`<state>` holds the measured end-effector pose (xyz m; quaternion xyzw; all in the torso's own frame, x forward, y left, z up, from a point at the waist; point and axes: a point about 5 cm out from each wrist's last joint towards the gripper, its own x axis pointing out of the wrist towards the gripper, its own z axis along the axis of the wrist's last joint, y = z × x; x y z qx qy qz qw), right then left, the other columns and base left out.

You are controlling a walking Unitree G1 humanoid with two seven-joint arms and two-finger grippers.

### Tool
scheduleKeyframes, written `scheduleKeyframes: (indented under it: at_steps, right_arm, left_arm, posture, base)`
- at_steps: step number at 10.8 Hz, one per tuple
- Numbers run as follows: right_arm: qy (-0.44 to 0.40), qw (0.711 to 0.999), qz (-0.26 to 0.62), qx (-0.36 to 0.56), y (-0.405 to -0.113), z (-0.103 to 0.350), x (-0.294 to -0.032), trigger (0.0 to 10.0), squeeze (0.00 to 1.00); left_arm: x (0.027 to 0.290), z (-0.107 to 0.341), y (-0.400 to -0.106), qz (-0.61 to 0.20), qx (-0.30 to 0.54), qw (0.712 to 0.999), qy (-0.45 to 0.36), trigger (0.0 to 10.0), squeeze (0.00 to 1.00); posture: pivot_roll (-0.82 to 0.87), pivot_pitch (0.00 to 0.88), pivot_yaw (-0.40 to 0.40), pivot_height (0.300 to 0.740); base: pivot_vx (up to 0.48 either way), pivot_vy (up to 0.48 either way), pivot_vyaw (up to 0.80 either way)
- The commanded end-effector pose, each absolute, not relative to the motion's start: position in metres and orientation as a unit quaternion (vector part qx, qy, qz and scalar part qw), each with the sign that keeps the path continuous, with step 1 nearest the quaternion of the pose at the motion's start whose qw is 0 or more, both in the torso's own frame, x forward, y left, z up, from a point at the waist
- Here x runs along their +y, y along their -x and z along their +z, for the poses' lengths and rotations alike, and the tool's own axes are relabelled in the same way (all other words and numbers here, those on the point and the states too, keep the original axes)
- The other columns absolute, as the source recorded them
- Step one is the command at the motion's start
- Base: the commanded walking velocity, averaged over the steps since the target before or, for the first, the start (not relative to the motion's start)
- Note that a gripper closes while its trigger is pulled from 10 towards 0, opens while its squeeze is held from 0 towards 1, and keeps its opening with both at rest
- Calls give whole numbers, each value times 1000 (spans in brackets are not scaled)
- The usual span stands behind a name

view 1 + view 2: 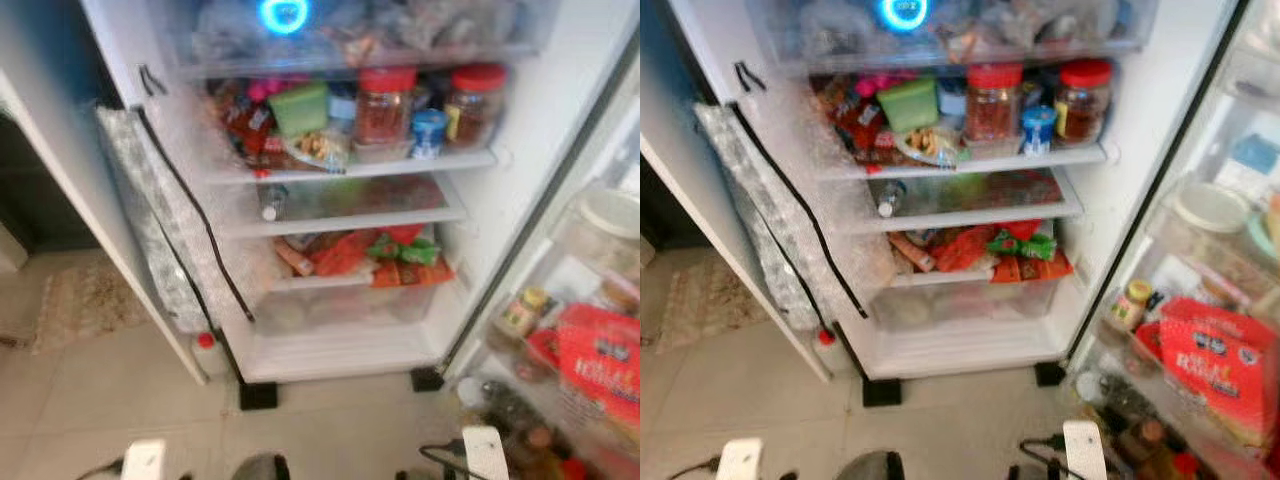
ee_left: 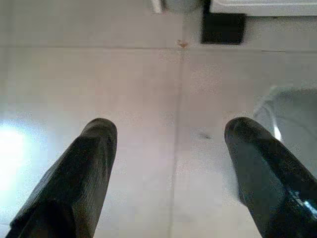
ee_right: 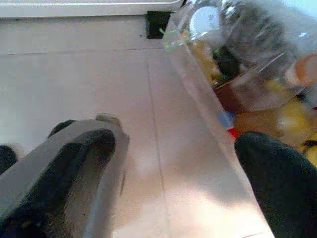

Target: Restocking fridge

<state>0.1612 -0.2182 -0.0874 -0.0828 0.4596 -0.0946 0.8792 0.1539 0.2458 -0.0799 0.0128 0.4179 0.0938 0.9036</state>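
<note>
Left tool point(image 2: 168, 148): 2 black fingers spread wide, holding nothing, touching nothing, hanging over pale floor tile point(image 2: 138, 84). Beyond its fingertips, the fridge's black foot point(image 2: 223, 27).

Right tool point(image 3: 173, 158): fingers likewise wide apart and empty, poised over tile. Just beside its one finger point(image 3: 277, 178), the clear lower door bin point(image 3: 237, 84) with bottles and jars inside.

Fridge point(image 1: 340, 200): open, ahead of and above both tools. Top shelf: 2 red-lidded jars point(image 1: 385, 105), green box point(image 1: 298, 108), blue-capped container point(image 1: 428, 132). Lower shelf: red and green packets point(image 1: 375, 255). Clear drawer point(image 1: 340, 305) beneath. Door point(image 1: 590, 340), beside the right tool: red bag point(image 1: 600, 365), small jar point(image 1: 522, 315).
</note>
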Motion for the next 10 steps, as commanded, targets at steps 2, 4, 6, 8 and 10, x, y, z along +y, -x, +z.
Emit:
scheduleKeyframes:
  at_steps: [2,4,6,8,10]
  right_arm:
    - [75,875,-97,467,-155,-90,-219,10000,0]
    - [73,876,-97,467,-155,-90,-218,10000,0]
    - [68,877,-96,465,-157,-90,-218,10000,0]
    - [54,876,-88,471,-157,-90,-216,10000,0]
    - [44,876,-76,475,-157,-91,-215,10000,0]
  left_arm:
    - [242,-82,-151,89,420,903,-6,10000,0]
    - [241,-82,-151,86,420,903,-6,10000,0]
    - [241,-82,-152,88,419,904,-2,10000,0]
    - [241,-82,-152,88,421,903,-1,10000,0]
    - [242,-82,-153,87,421,903,-1,10000,0]
  posture:
    - [-50,6,59,653]
    - [-55,4,63,653]
    - [-50,21,60,653]
    - [-62,24,62,653]
    - [-56,31,60,653]
  base:
    - [0,317,0]
    - [0,315,0]
    - [0,319,0]
    - [0,315,0]
    - [0,315,0]
